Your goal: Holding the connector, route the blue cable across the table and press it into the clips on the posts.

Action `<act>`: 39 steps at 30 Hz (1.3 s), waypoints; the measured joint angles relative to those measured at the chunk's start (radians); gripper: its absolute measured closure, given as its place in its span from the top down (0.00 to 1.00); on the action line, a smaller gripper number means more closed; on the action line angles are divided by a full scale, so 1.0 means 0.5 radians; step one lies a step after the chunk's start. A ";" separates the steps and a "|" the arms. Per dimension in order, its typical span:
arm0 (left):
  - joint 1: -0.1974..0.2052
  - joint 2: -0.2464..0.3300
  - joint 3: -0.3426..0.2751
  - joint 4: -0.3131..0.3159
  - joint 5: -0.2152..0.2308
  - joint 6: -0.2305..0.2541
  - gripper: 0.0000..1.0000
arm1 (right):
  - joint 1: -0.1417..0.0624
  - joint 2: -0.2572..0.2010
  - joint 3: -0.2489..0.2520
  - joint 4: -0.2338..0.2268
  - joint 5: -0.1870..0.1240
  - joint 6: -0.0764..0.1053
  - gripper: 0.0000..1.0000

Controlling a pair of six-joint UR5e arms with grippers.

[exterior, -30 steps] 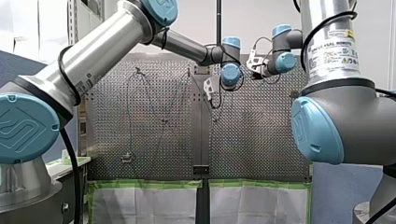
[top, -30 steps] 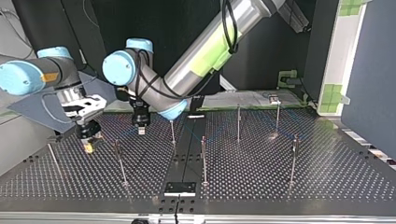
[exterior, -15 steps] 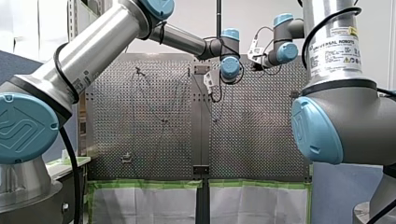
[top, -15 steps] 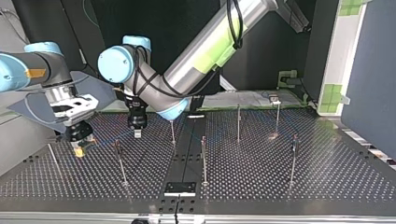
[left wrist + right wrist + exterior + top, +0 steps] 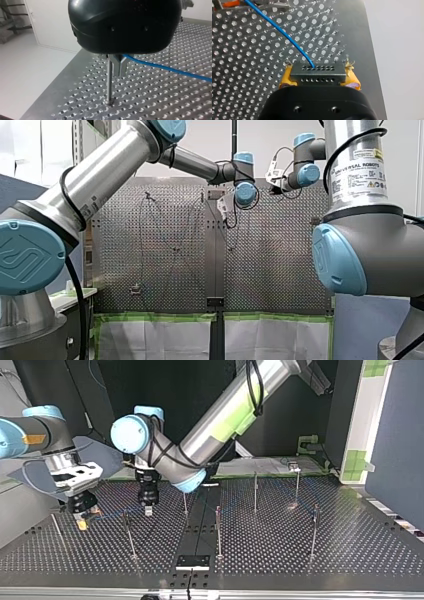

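Two grippers share one cable. The right gripper (image 5: 319,76) is clamped on the connector (image 5: 317,73), yellow pads (image 5: 287,79) on its two ends. In the top view this pair sits at the frame's left, low over the perforated table (image 5: 280,550). The blue cable (image 5: 279,32) leaves a hole in the connector's upper row and arcs away ahead of the gripper. The left gripper (image 5: 148,510) hangs left of centre in the top view, with the cable spanning the gap between the two grippers. In the left wrist view its metal fingers (image 5: 115,65) are drawn together to a thin slit. The cable comes out at their base and runs off straight, just above the table. One post (image 5: 109,80) stands upright just beside those fingers, on the side away from the cable's exit; can't tell if they touch. More thin posts stand across the centre and right of the top view, well apart from both grippers. A black plate (image 5: 192,561) sits at bottom centre. The connector is a grey rectangular block with two rows of small holes. The cable is thin and bright blue.
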 joint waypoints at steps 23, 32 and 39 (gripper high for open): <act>0.183 -0.047 -0.003 0.053 0.273 0.002 0.10 | -0.077 0.054 -0.058 -0.015 -0.054 0.036 0.00; 0.139 -0.046 -0.003 0.004 0.287 -0.016 1.00 | -0.098 0.063 -0.058 -0.017 -0.075 0.034 0.00; 0.125 -0.045 -0.003 -0.033 0.318 -0.037 1.00 | -0.099 0.068 -0.057 -0.022 -0.079 0.034 0.00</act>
